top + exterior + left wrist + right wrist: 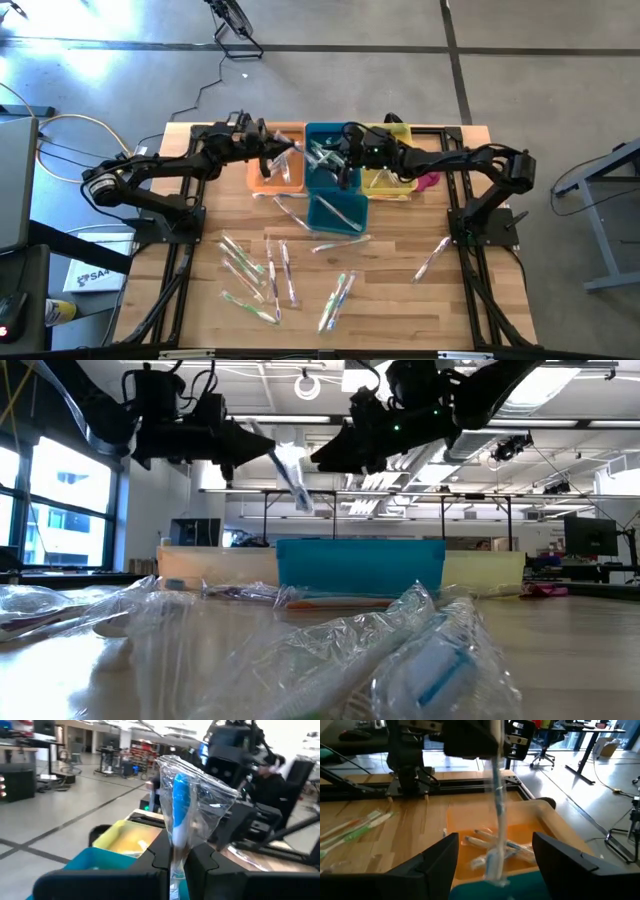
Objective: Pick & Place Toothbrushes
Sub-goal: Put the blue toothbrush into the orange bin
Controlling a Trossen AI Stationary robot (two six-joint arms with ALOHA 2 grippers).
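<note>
My left gripper is shut on one wrapped toothbrush with a blue handle, above the orange bin. My right gripper faces it from the right, above the blue bin. It is open, and its fingers stand on either side of the hanging brush without touching it. Several more toothbrushes lie flat on the wooden table, and some lie in the orange bin. My left gripper pinches the wrapped toothbrush between its two fingers, on the stretch of wrapper and handle near one end. The fingers come about level from the table's left. The brush sticks out past them, slanting down, lifted clear over the bins.
A yellow bin stands right of the blue one, and a second blue bin sits just in front. A pink cloth lies by the yellow bin. Loose brushes are scattered over the near half of the table.
</note>
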